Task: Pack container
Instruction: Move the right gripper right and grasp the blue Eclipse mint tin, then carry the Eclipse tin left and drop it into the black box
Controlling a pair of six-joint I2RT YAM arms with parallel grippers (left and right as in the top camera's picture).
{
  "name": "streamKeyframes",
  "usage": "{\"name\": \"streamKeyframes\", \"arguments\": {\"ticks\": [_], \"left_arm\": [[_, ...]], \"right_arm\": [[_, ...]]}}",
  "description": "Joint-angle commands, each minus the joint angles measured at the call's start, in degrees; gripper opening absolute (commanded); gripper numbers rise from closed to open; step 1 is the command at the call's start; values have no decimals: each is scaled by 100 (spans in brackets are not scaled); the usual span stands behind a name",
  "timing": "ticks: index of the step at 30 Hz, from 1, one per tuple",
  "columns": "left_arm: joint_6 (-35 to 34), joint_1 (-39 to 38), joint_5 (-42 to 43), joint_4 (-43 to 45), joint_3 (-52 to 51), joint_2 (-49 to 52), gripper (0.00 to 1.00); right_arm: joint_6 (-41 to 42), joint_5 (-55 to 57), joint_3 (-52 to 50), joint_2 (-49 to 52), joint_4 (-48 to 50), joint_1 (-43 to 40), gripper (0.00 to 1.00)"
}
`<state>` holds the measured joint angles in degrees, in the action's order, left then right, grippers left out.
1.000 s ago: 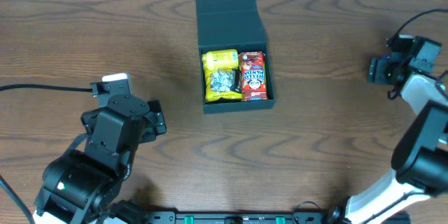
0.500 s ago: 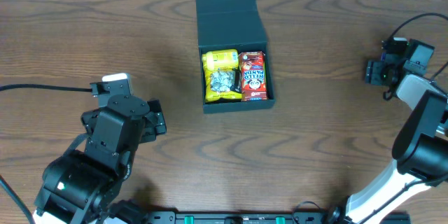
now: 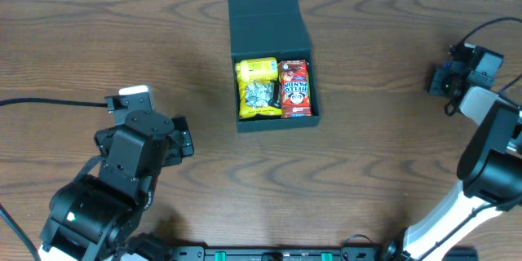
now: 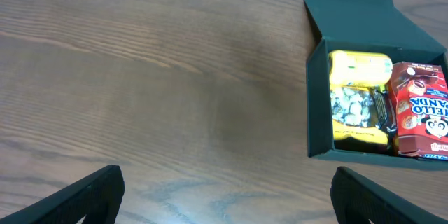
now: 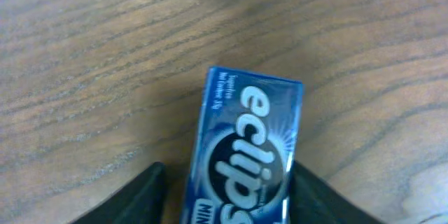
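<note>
- Box (image 3: 265, 20) stands open on the table (image 3: 98, 33) in the overhead view. It is ahead and to the right of the left pincer (image 3: 184, 136) and well off to the left of the right pincer (image 3: 440, 81).
- With the lid flap, its long axis runs away from the arms' bases. The flap lies flat at the far end and the mouth faces up.
- Count: one box holding several items, a yellow cylinder-like one, a yellow packet (image 3: 258, 88), a small black one and a red carton (image 3: 295, 88).
- In the left wrist view the left pincer (image 4: 225, 182) is spread wide with nothing in it. The box (image 4: 318, 98) is ahead to its right, and only bare wood lies between them.
- In the right wrist view one blue mint pack (image 5: 245, 154) lies between the right pincer's fingers (image 5: 140, 196), its long axis pointing outward. I cannot tell whether they are pinching it.
</note>
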<state>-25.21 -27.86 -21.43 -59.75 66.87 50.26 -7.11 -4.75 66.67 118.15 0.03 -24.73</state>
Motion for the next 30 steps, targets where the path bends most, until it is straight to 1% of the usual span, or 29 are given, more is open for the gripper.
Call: {"name": "streamKeyframes", "arguments": {"ticks": [1,4,9,13,16,22,26,30], "left_arm": [[81,15,-103,-7,48,-4,95],[81,15,-103,-7,48,-4,95],[81,15,-103,-7,48,-4,95],[81,15,-103,-7,48,-4,95],[81,15,-103,-7,48,-4,95],[81,15,-103,-7,48,-4,95],[81,15,-103,-7,48,-4,95],[81,15,-103,-7,48,-4,95]], "right_arm": [[476,101,-24,240,-81,-96,45],[778,66,-24,240,-90,-94,40],[1152,-463,-17,160,-103,-48,36],[1185,-761,55,-66,-168,109,33],[1180,-774,155,-334,-334,332,33],[1180,-774,455,-1016,-713,1139,33],[1185,-774,577,-1390,-831,1906,33],[1453,-767,579,-1609,-859,2739,33]]}}
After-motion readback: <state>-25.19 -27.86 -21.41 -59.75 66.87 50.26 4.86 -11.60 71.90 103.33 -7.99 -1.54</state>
